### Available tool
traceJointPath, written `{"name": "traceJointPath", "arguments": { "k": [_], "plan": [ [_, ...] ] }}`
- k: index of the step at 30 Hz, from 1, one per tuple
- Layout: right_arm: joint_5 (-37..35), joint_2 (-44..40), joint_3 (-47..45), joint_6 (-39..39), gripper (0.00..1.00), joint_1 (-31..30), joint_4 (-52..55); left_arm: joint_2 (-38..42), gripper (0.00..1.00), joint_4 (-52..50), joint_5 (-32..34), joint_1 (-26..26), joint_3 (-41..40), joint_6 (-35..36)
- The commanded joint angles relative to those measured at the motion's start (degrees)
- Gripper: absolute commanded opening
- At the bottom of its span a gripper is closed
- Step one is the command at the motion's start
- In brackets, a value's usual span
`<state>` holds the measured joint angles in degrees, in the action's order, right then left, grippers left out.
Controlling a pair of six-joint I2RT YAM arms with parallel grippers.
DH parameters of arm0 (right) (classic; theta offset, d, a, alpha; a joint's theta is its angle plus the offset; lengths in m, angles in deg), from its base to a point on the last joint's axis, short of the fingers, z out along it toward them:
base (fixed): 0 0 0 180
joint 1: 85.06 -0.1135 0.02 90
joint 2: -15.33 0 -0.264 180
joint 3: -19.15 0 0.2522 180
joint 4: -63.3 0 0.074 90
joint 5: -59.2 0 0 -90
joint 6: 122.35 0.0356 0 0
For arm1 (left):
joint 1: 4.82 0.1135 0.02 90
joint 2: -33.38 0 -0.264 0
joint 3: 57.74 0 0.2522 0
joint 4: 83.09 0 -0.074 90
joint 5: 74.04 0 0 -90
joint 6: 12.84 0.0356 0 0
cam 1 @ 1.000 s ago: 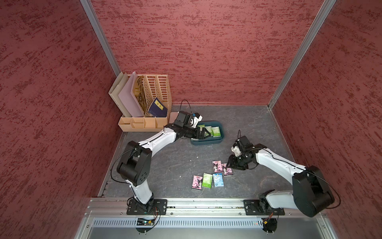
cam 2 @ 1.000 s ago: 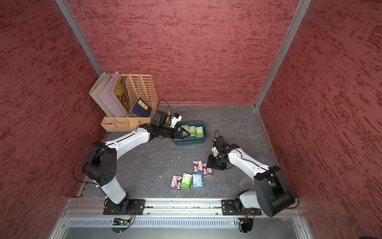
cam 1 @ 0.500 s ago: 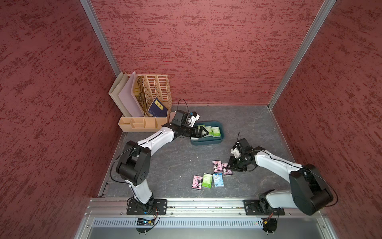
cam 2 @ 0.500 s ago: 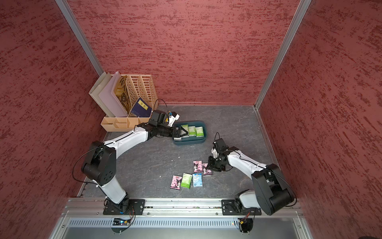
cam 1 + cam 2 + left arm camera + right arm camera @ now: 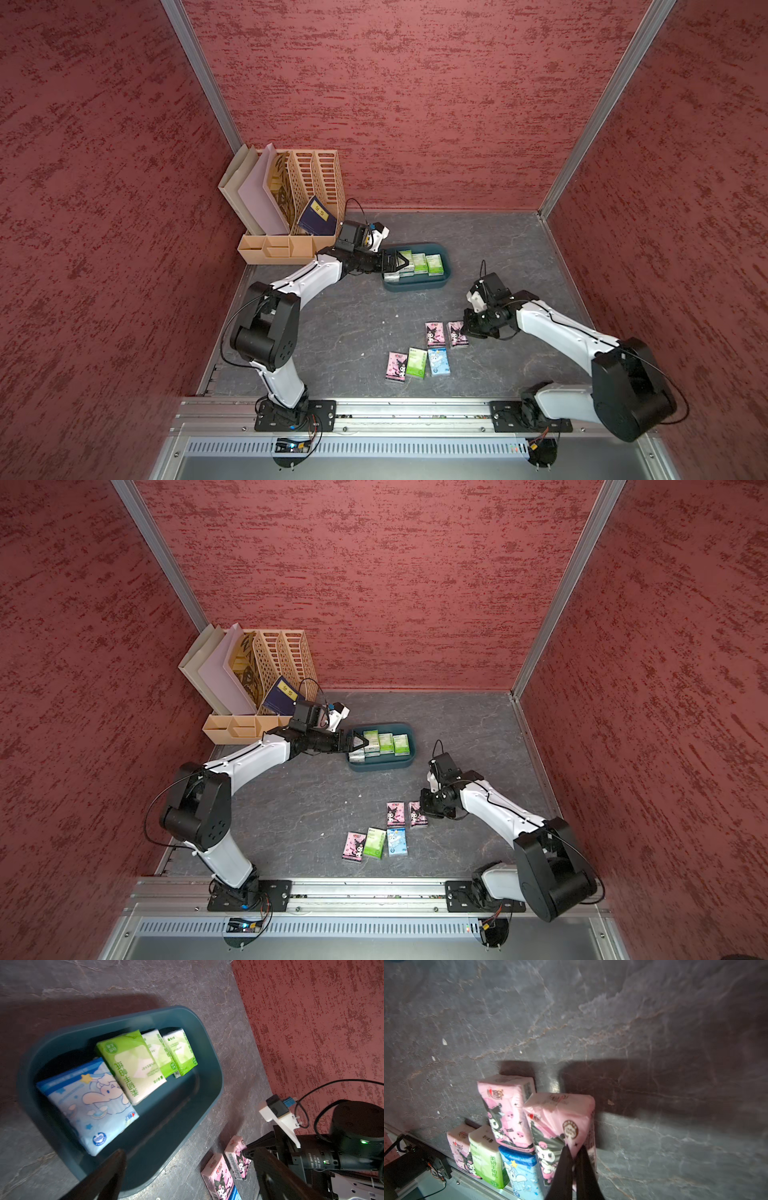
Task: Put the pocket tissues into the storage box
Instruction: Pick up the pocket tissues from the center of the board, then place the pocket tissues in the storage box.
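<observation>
Jaws spread wide, the left gripper [image 5: 394,264] is hovering over the storage box [image 5: 415,286] in a top view, while the right gripper [image 5: 466,332] is pinching shut on a pink pack [image 5: 455,335]. In the left wrist view, a blue pack [image 5: 89,1105] and three green packs [image 5: 133,1064] are lying inside the box. In the right wrist view, the fingers [image 5: 562,1167] are nipping that pack's near edge, with four loose packs [image 5: 506,1109] crowding just beside it.

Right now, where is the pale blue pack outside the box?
In both top views the pale blue pack lies on the table near the front rail, just right of the green pack.
</observation>
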<state>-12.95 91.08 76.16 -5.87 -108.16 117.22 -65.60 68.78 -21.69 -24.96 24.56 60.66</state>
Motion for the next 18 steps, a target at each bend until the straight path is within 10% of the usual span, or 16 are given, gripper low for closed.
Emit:
{"name": "traceJointPath", "arguments": {
  "k": [1, 18],
  "plan": [
    [-4.07, -1.44, 5.32, -3.24, 0.0, 0.21, 3.19, 2.3, 1.0, 2.07, -1.29, 0.91, -0.77, -0.47],
    [-5.04, 27.05, 43.59, -13.2, 0.0, 0.42, 2.93, 4.45, 1.0, 3.47, -2.28, 6.23, -4.29, -4.78]
  ]
}}
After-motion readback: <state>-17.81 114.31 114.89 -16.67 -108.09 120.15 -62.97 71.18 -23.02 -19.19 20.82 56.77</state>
